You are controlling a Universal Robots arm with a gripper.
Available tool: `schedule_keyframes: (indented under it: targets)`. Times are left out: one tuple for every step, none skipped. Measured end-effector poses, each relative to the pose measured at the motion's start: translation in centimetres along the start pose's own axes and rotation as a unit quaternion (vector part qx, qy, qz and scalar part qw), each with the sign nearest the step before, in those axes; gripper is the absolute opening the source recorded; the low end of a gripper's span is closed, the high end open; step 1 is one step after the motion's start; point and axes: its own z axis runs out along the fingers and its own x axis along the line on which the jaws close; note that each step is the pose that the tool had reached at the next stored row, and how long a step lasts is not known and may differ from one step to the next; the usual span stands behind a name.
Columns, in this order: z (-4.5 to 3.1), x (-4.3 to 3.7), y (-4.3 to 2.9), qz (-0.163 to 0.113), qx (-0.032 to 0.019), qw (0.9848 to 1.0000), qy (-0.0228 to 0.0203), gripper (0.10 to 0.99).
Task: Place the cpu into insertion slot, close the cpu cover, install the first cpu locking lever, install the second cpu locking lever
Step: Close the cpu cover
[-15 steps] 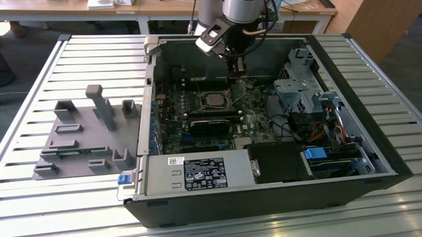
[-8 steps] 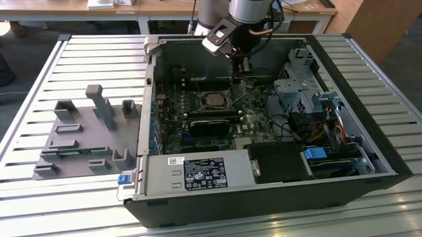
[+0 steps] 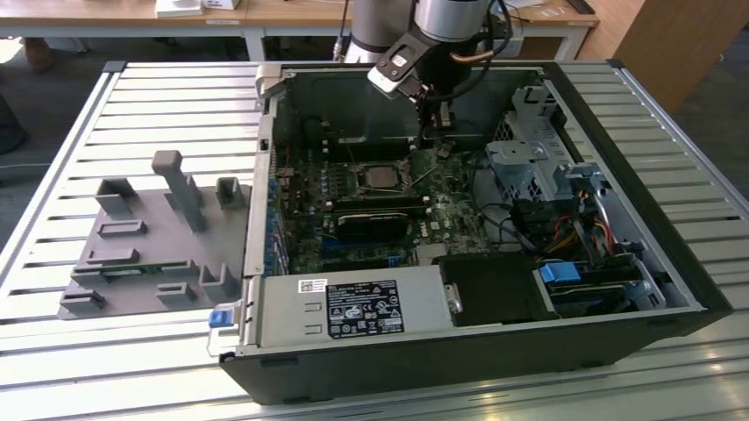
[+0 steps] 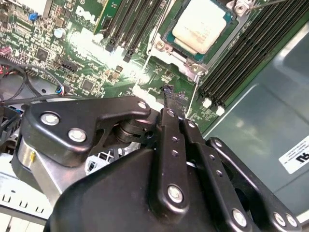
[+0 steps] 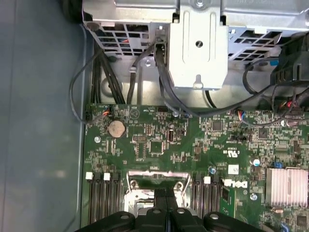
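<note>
Starting at the exterior view's left: grey plastic holder (image 3: 146, 237) with upright pegs, parked on the slatted metal counter (image 3: 70, 149), well apart from the action. Next over, big black computer case (image 3: 492, 351) lying open on its side, with a silver power supply (image 3: 351, 311) along the near edge. About mid-frame, green motherboard (image 3: 439, 206) with the cpu (image 3: 381, 179) already sitting in the slot (image 3: 381, 165), silvery top facing up. Just past that toward the exterior view's right and a bit higher in the frame, gripper (image 3: 434, 132) hanging down inside the case from the arm (image 3: 451, 17), tips close above the board, beside the slot rather than on it. Further toward the exterior view's right, metal drive cage (image 3: 521, 162) and a bundle of coloured cables (image 3: 585, 232).

Closer look in the second wrist view: cover (image 4: 215, 48) lying flat as a frame round the cpu, black memory slots (image 4: 241, 53) on both sides. Jaws pressed together, nothing pinched between them in either wrist view. Thin metal lever (image 4: 192, 99) coming off the slot's corner, just beside the jaw tips; can't tell whether touching. In the first wrist view, jaws in front of the slot, plus a coin battery (image 5: 116, 128) and a finned heatsink (image 5: 286, 186) elsewhere on the board.
</note>
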Motion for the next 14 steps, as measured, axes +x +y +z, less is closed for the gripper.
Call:
schedule_keyframes:
  targets:
    - [0.00, 0.00, 0.04, 0.000, 0.0000, 1.0000, -0.0002, 0.106]
    - [0.00, 0.00, 0.08, 0.000, 0.0000, 1.0000, -0.0004, 0.106]
    - [0.01, 0.00, 0.11, 0.000, 0.0000, 1.0000, -0.0005, 0.106]
    - [0.01, 0.00, 0.15, 0.000, 0.0000, 1.0000, -0.0006, 0.106]
    - [0.02, 0.00, 0.20, 0.000, 0.0000, 1.0000, -0.0006, 0.106]
    - [0.02, 0.00, 0.26, 0.000, 0.0000, 1.0000, -0.0008, 0.106]
    - [0.02, -0.01, 0.36, 0.000, 0.0000, 1.0000, -0.0010, 0.106]
    - [0.03, -0.01, 0.46, 0.000, 0.0000, 1.0000, -0.0010, 0.106]
    - [0.04, -0.01, 0.59, 0.000, 0.0001, 1.0000, -0.0009, 0.106]
    - [0.06, -0.01, 0.73, 0.000, 0.0002, 1.0000, -0.0010, 0.106]
    - [0.07, -0.01, 0.85, 0.000, 0.0003, 1.0000, -0.0010, 0.106]
    - [0.08, -0.01, 0.96, 0.000, 0.0004, 1.0000, -0.0011, 0.106]
    - [0.11, 0.00, 1.08, 0.000, 0.0005, 1.0000, -0.0011, 0.106]
    - [0.12, 0.01, 1.19, 0.000, 0.0006, 1.0000, -0.0014, 0.106]
